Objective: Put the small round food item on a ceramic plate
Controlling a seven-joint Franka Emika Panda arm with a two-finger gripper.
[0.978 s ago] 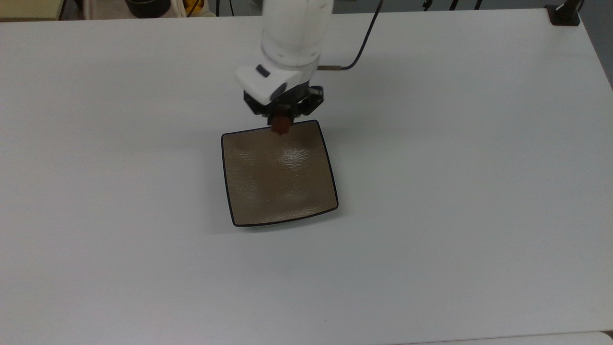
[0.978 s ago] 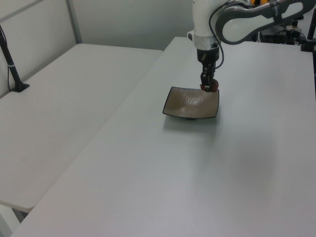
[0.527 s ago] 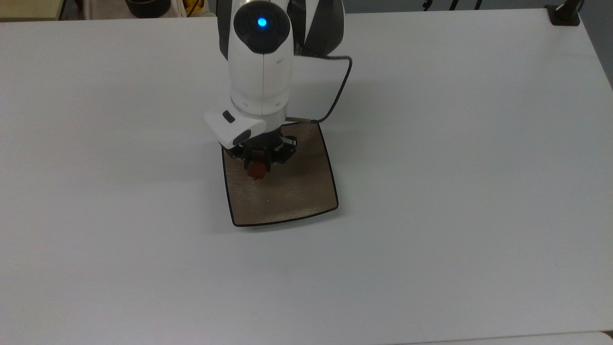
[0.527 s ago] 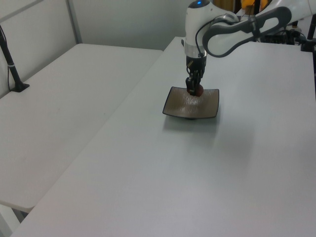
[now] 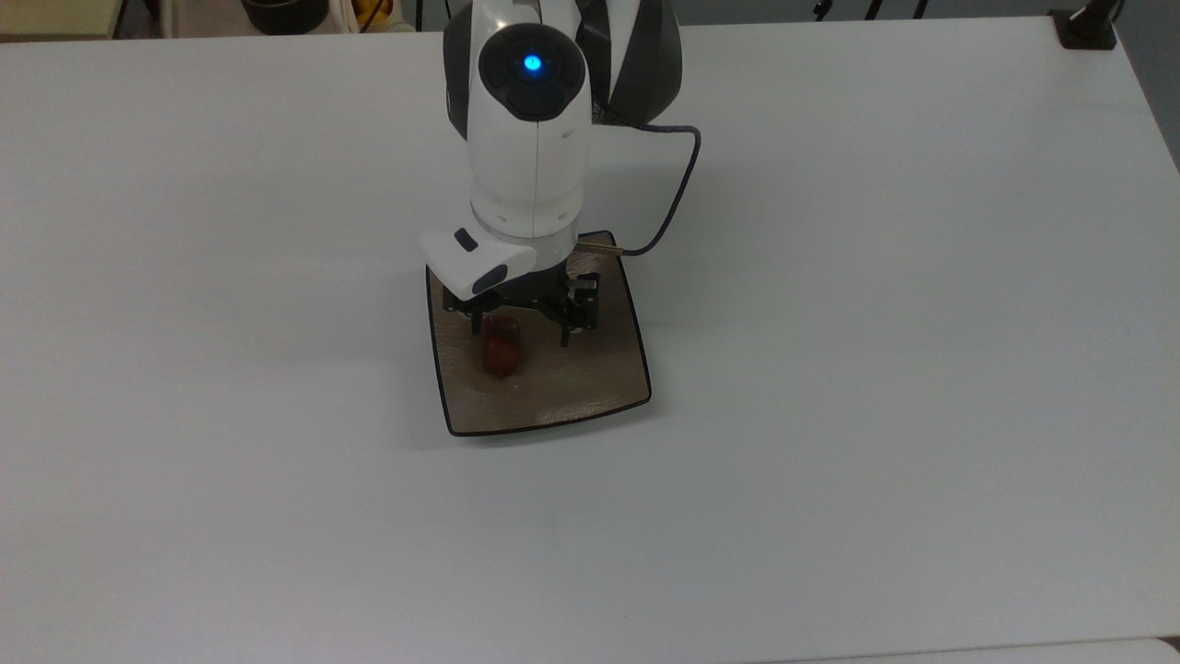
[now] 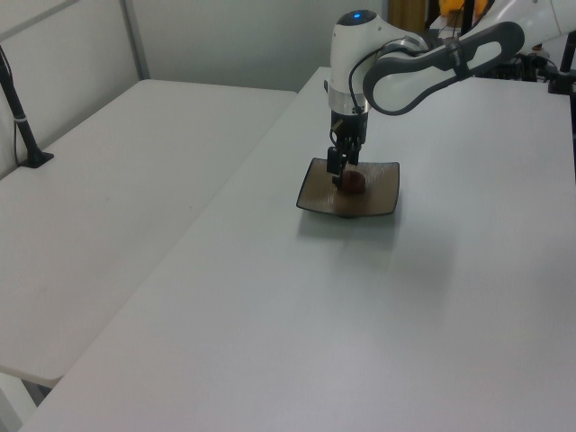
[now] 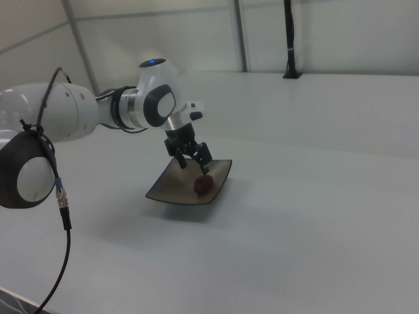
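The small round food item (image 5: 501, 349), a glossy reddish-brown chunk, lies on the left half of the square brown ceramic plate (image 5: 595, 378) in the top view. My gripper (image 5: 521, 332) hangs open just above it, one finger on each side, and the chunk sits close to the top view's left finger. In the left view the food item (image 6: 356, 182) rests on the plate (image 6: 378, 196) below the gripper (image 6: 338, 171). The right view has the food item (image 7: 203, 184) free on the plate (image 7: 169, 188), under the spread fingers of the gripper (image 7: 194, 166).
The plate sits mid-table on a wide white table (image 5: 876, 369). A black cable (image 5: 678, 198) loops from the wrist. A black post base (image 5: 1086, 26) stands at the far right corner. A second white table (image 6: 108, 198) lies at the left view's left.
The gripper came forward over the plate with the food item, lowered, and opened. The chunk now lies loose on the plate.
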